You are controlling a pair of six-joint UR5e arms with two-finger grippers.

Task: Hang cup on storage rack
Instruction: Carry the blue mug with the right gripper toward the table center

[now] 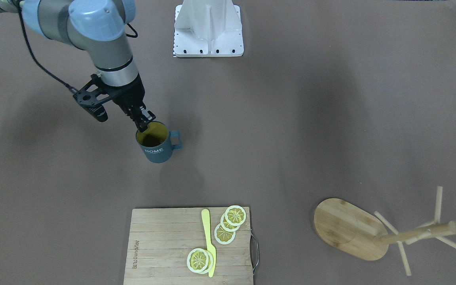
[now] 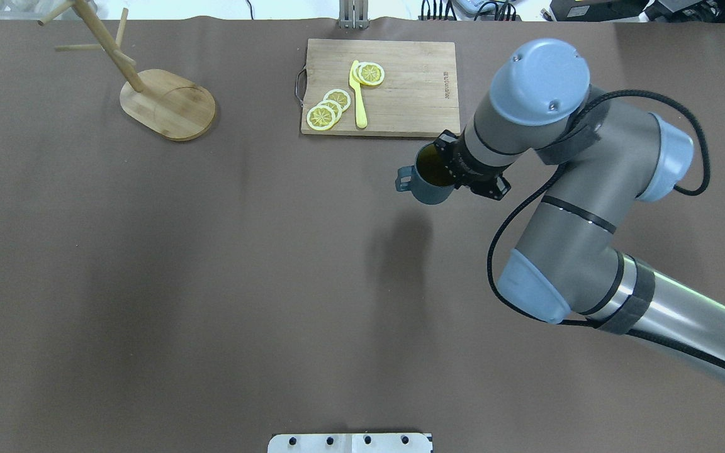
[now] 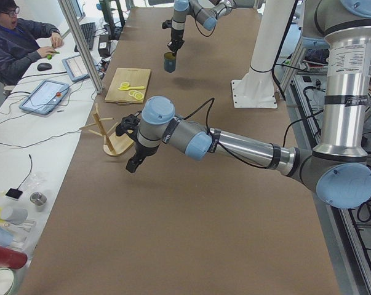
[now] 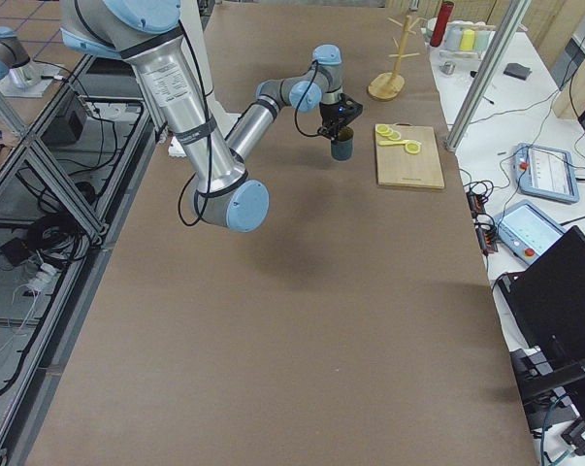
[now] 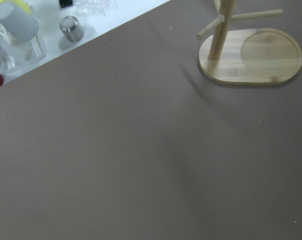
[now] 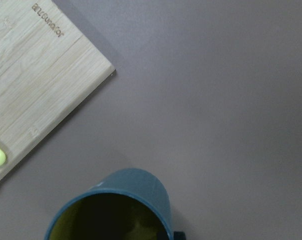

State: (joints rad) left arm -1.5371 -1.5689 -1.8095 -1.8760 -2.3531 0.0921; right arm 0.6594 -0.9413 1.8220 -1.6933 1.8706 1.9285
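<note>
- Slate-blue cup (image 1: pixel 156 147), yellowish-green inside, "HOME" on its side: upright, mouth up, apparently held well clear of the table (image 2: pixel 211 283), near a corner of the cutting board (image 2: pixel 413 94).
- Right gripper (image 1: pixel 144 120): clamped on the cup's rim, on the side roughly opposite the handle (image 1: pixel 175 139).
- Left gripper (image 3: pixel 133 161): hovers over the table close to the storage rack. It shows only in the side view, so I cannot tell whether its jaws are apart or together.
- Storage rack (image 2: pixel 167 104): oval bamboo base, upright post, thin pegs slanting upward. It stands at the far side of the table on the robot's left, well apart from the cup.
- Governing relation: the rack lies to the robot's left of the cup, and the handle points that same way, so the handle would lead in a sideways carry. The left arm is nearer the rack, but the right arm has the cup.
- Next requirement, as judged: a long leftward travel, then lining the handle's opening up with a peg tip.
- Sundries: lemon slices (image 2: pixel 328 108) and a yellow knife (image 2: pixel 359 94) on the board.
</note>
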